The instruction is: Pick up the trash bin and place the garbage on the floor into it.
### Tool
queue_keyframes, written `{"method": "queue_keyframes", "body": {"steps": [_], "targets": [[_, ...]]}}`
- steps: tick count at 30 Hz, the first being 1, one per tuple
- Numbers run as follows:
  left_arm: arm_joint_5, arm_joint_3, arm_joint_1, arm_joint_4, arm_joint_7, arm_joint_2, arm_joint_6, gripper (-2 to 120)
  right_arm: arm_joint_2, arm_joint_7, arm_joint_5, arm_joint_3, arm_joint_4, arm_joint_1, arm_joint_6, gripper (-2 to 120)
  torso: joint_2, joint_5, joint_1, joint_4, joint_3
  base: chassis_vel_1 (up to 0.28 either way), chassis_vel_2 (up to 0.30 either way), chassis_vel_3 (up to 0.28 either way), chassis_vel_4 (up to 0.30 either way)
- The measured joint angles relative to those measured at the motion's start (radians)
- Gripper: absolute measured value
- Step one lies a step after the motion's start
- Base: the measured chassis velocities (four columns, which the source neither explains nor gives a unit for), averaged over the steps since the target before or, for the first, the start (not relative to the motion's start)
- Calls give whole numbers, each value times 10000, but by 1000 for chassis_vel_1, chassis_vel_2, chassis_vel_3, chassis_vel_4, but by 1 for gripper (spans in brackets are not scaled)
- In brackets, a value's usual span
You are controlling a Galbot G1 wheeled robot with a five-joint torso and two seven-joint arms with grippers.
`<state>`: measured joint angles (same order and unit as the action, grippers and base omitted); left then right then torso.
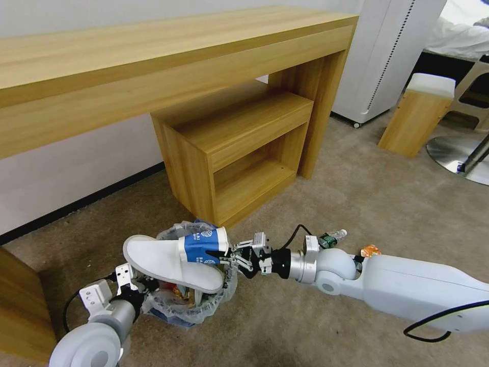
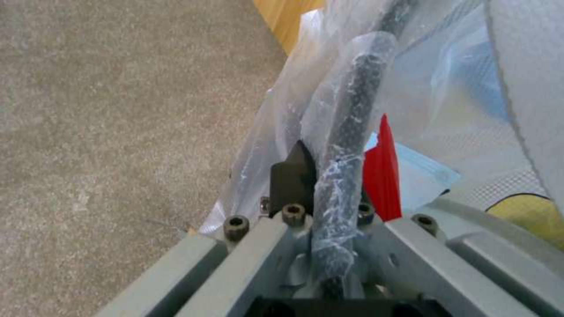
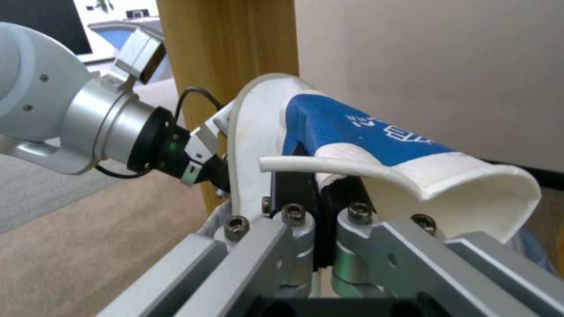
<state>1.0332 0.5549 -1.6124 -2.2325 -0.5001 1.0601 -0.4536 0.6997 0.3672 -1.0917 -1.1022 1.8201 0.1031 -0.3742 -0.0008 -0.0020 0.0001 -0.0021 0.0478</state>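
Beige floor (image 1: pixel 387 204) — right gripper (image 1: pixel 227 253) pinching cup (image 1: pixel 205 246) over trash bin (image 1: pixel 224 285)

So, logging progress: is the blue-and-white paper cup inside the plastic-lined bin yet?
Not yet: blue-and-white paper cup, pinched by right gripper, sits over the bin.
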Motion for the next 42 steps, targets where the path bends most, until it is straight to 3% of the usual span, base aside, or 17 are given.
{"method": "queue_keyframes", "body": {"steps": [24,42], "targets": [[137,55,221,9,9,-6,62,0,-53,-635,-145,-865,531,-763,520,0,0,-1,0,0,0,0,0,0,0],[-63,50,57,-420,53,204,63,0,569,-1602,-136,-1956,569,-1754,1060,0,1,-1,0,0,0,0,0,0,0]]}}
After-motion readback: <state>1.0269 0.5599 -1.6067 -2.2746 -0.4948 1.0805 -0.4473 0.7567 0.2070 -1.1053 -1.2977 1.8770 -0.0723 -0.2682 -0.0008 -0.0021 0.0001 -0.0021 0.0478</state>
